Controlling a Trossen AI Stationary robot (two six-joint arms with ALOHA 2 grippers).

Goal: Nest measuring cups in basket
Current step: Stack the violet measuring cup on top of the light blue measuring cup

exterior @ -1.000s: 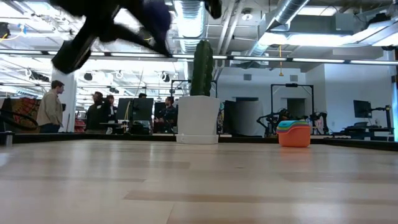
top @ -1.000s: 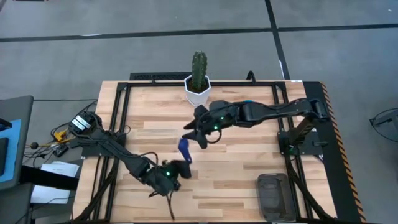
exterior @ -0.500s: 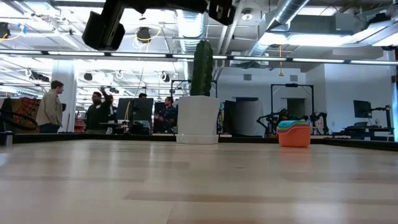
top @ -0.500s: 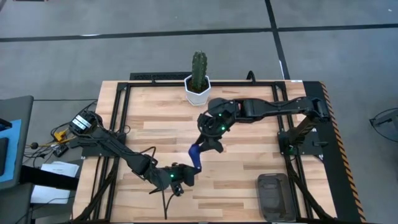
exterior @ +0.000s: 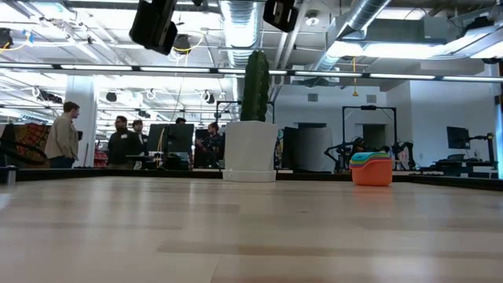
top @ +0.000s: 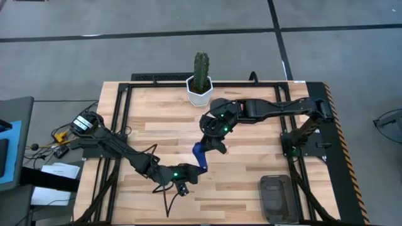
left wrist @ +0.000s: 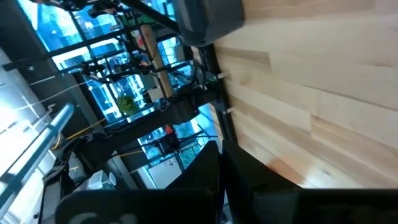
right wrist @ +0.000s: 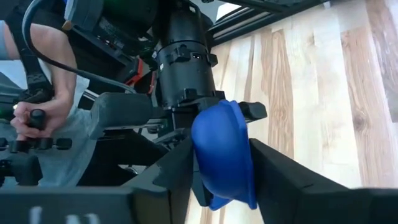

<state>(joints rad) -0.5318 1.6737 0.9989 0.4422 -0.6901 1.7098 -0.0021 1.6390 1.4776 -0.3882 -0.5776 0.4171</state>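
Handover step: right gripper [top: 202,152] jaws clenched on blue cup [right wrist: 222,152]; left gripper [top: 188,174] alongside, jaws shut. Next: carry to basket [top: 276,197].

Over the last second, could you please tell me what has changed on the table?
The left gripper carried the blue cup rightward, meeting the right gripper, which swung toward the front edge up to it. The basket, cactus pot and stacked cups stayed put.

Left fingers [left wrist: 205,186] mostly cut off.
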